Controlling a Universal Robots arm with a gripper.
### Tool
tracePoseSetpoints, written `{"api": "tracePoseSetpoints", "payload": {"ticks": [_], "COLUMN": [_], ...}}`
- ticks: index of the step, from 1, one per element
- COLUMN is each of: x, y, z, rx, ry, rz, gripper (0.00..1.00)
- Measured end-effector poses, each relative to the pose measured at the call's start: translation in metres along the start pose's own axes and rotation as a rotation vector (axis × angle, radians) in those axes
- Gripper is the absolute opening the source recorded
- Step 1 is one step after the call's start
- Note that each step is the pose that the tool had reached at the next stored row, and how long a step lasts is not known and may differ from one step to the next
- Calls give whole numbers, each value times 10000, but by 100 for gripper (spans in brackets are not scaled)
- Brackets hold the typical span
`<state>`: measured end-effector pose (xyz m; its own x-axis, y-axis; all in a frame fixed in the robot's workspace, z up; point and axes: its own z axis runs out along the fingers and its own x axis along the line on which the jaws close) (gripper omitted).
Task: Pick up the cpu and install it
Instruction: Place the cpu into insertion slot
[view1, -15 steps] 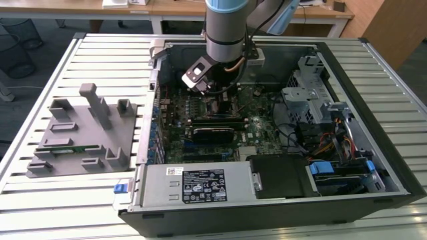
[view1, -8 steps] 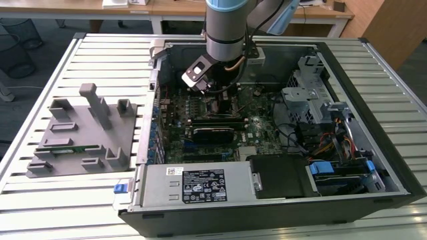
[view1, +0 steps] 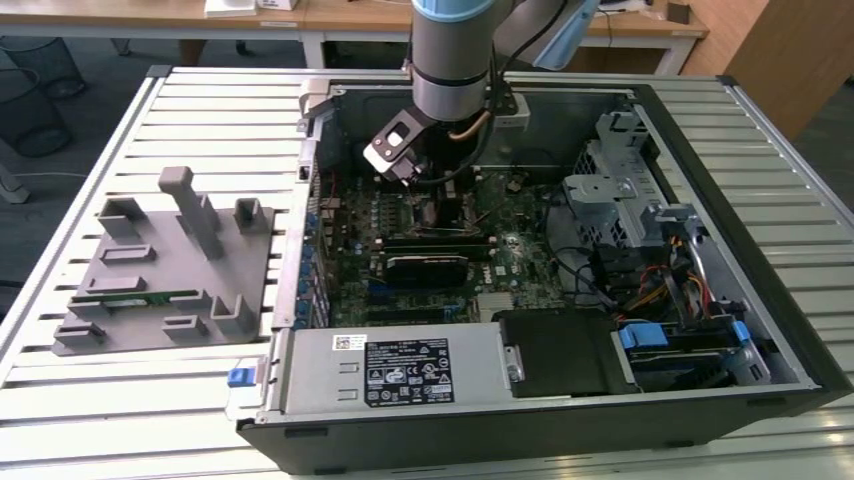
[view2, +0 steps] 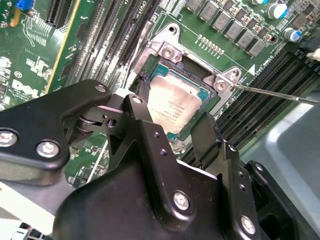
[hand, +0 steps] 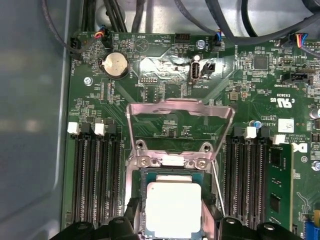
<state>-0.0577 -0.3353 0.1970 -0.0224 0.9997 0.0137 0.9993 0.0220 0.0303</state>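
End effector: the end effector (view2: 175, 107) hung low over the socket (view2: 167, 50), astride the cpu (view2: 172, 97), on the arm (view1: 447, 60) that reached down into the open computer case (view1: 534, 425).
Grip: could not be told; both wrist views left it unclear whether it clamped the chip or stood free of it.
Cpu: lay flat in the socket, silver top up and apparently level with the frame; judged seated or all but seated.
Key relation: the cpu sat directly beneath the end effector and centred on it; being square, it had no long axis to align.
Load plate: the load plate (hand: 180, 103) stood raised at the socket's edge toward the coin cell (hand: 114, 65), not closed over the chip.
Lever: the lever (view2: 280, 93), a thin rod, led away from one socket corner; judged unlatched.
Memory slots: the memory slots (hand: 92, 180) ran along both sides of the socket, with a green memory module (hand: 277, 185) beyond one bank.
First wrist view gave: the raised plate and the coin cell.
Second wrist view gave: the lever and the end effector's black body.
Exterior view gave: a grey tray (view1: 147, 290) on the worktop (view1: 200, 120), well apart from the socket toward the exterior view's left, with a memory stick (view1: 140, 298) lying in it.
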Motion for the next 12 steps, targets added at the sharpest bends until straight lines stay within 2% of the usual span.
{"api": "tracePoseSetpoints", "payload": {"ticks": [8, 12], "x": [4, 5], "y": [0, 1], "z": [7, -33], "rx": [1, 2], "ry": [-5, -82], "rz": [3, 1], "gripper": [60, 60]}}
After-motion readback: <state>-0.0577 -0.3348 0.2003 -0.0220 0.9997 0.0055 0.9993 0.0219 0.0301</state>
